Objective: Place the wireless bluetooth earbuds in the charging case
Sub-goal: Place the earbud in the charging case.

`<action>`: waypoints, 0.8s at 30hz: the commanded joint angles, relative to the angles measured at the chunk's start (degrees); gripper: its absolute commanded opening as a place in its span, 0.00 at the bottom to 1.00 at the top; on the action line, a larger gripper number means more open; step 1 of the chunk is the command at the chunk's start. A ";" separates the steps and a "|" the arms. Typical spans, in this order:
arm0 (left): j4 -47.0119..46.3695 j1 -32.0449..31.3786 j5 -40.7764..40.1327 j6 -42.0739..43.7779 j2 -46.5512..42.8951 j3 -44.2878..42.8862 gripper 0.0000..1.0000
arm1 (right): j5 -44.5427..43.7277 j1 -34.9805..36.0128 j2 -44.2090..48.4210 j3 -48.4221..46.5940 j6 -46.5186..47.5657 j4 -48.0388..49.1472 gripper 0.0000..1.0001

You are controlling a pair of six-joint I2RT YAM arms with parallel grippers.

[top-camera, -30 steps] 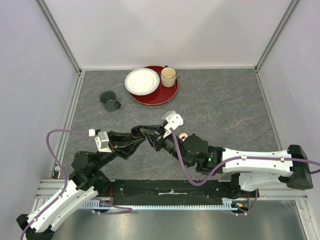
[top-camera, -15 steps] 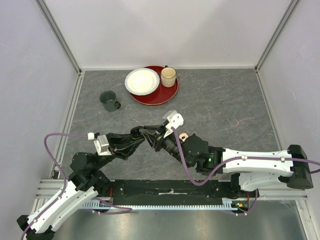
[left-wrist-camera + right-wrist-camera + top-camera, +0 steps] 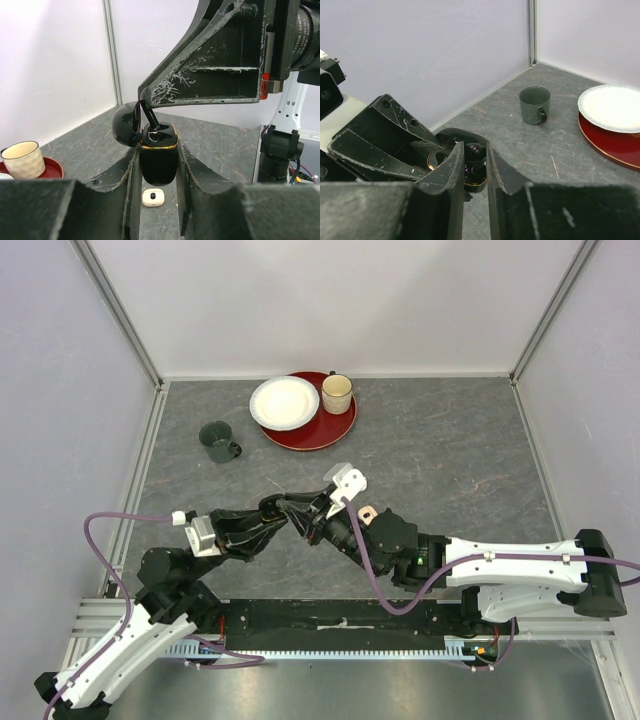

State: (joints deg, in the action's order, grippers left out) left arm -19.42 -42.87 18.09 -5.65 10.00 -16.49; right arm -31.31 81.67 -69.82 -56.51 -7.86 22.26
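My left gripper [image 3: 157, 167] is shut on a black charging case [image 3: 158, 159] with a gold rim, held upright above the table with its lid [image 3: 126, 126] swung open to the left. My right gripper [image 3: 475, 150] is shut on a black earbud [image 3: 476, 150] right over the case's open top [image 3: 440, 159]. In the left wrist view the earbud's stem [image 3: 149, 116] slants down into the case. In the top view both grippers [image 3: 283, 508] [image 3: 306, 513] meet at mid-table. The other earbuds are out of view.
A closed white case [image 3: 152, 198] lies on the table under the held case. A small pinkish-beige item [image 3: 367, 512] lies beside the right arm. At the back stand a green mug [image 3: 218, 440] and a red tray [image 3: 318, 432] with a white plate [image 3: 284, 402] and a beige cup [image 3: 337, 393].
The left arm's wrist has drawn back down and left a little. Both grippers stay together at mid-table with the case and earbud still held.
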 commanded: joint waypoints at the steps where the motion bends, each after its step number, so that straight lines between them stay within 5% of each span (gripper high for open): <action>1: -5.19 -0.02 -1.38 2.49 -1.04 -2.32 0.02 | -0.33 1.56 -0.84 -0.88 4.51 -0.73 0.00; 24: -8.53 -0.02 -6.49 -0.41 -0.51 -1.26 0.02 | -2.88 5.26 -2.51 0.52 11.72 0.41 0.00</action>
State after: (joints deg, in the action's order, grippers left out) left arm -21.21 -42.89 15.94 -5.74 9.78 -16.49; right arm -35.42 85.78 -71.77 -56.51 3.44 24.91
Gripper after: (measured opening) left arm 0.343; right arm 0.254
